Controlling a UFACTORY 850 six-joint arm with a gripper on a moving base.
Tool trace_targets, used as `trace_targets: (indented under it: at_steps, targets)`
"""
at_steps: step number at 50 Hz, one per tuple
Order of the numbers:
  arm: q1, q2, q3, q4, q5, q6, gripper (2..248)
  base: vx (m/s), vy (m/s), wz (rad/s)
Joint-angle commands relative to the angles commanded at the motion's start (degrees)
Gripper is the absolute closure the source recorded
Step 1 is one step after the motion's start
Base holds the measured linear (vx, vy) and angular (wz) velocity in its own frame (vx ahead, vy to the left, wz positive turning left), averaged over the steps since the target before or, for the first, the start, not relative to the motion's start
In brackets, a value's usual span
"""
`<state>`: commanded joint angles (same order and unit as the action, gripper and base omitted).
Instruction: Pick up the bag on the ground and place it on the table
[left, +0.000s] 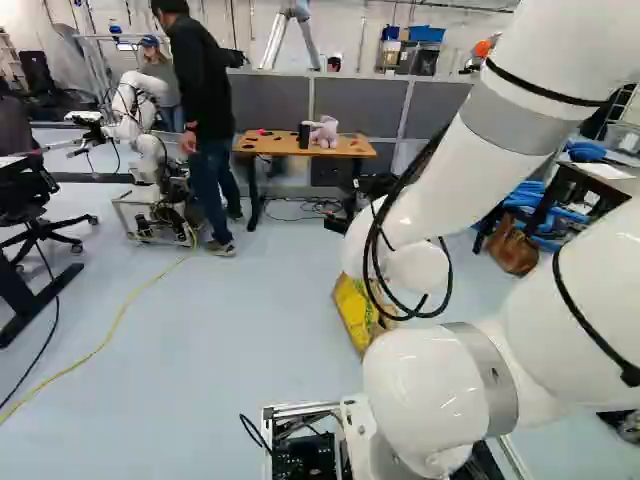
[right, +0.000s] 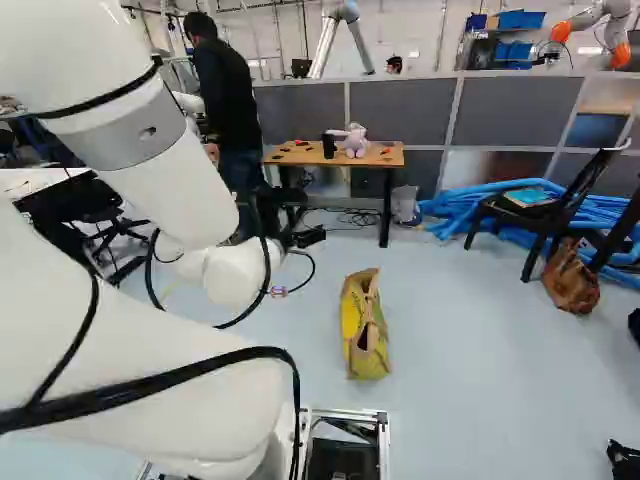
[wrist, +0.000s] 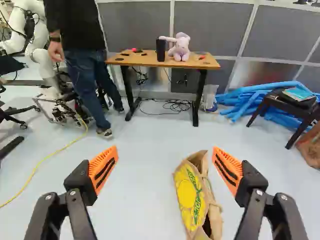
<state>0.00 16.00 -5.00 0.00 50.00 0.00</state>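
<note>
Bag (right: 365, 325): on the floor (right: 470, 370), in front of the bench (wrist: 142, 60), nearer one finger than the other.
Tool (wrist: 164, 159): spread wide and empty, presumably to admit the bag once centred.
Bench: destination; plush toy (wrist: 180, 48) and dark cylinder (wrist: 161, 50) stand together, making its ends likelier for placing.

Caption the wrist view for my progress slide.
Open tool facing a yellow-and-tan bag on the floor, with a plush toy on the table beyond.

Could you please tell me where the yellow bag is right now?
In the right base view, the bag is on the floor right of the arm, with the wooden table beyond it.
</note>
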Motion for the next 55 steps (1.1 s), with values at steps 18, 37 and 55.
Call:
trace_targets:
  at_steps: [18, 37, 55]
  targets:
    - [0.0, 0.0, 0.0, 0.0, 0.0, 0.0, 3, 0.0, 0.0, 0.0]
    - [0.0, 0.0, 0.0, 0.0, 0.0, 0.0, 3, 0.0, 0.0, 0.0]
    - [0.0, 0.0, 0.0, 0.0, 0.0, 0.0, 3, 0.0, 0.0, 0.0]
